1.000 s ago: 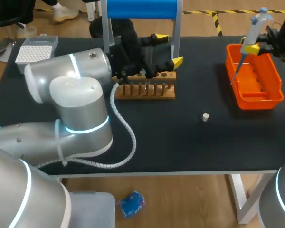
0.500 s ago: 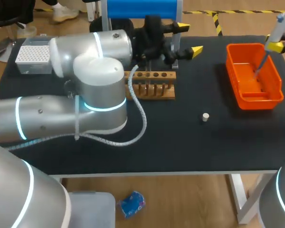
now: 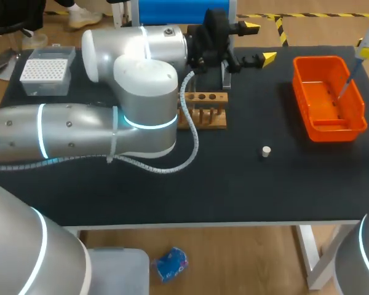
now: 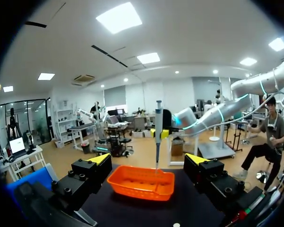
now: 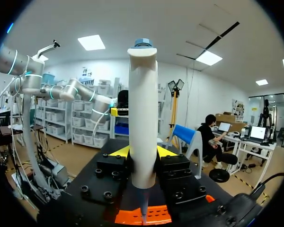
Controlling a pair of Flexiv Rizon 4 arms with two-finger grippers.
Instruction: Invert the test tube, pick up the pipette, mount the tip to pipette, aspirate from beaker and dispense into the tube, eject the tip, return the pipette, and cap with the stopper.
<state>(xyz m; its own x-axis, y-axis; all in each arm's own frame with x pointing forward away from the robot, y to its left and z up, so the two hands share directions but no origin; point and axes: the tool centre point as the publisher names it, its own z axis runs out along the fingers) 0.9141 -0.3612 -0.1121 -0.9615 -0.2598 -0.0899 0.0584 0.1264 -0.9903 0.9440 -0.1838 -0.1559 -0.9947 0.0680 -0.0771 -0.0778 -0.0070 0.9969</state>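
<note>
The right claw (image 5: 143, 153) grips the pipette (image 5: 143, 109) above the bin (image 3: 332, 130), the left claw (image 4: 148, 160) is open, and a weak hold could drop it.

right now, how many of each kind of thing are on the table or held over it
orange bin: 1
wooden rack: 1
tip box: 1
stopper: 1
pipette: 1
beaker: 1
test tube: 1
total: 7

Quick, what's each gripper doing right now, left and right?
Left gripper: open, holding nothing.
Right gripper: shut on the pipette.
</note>
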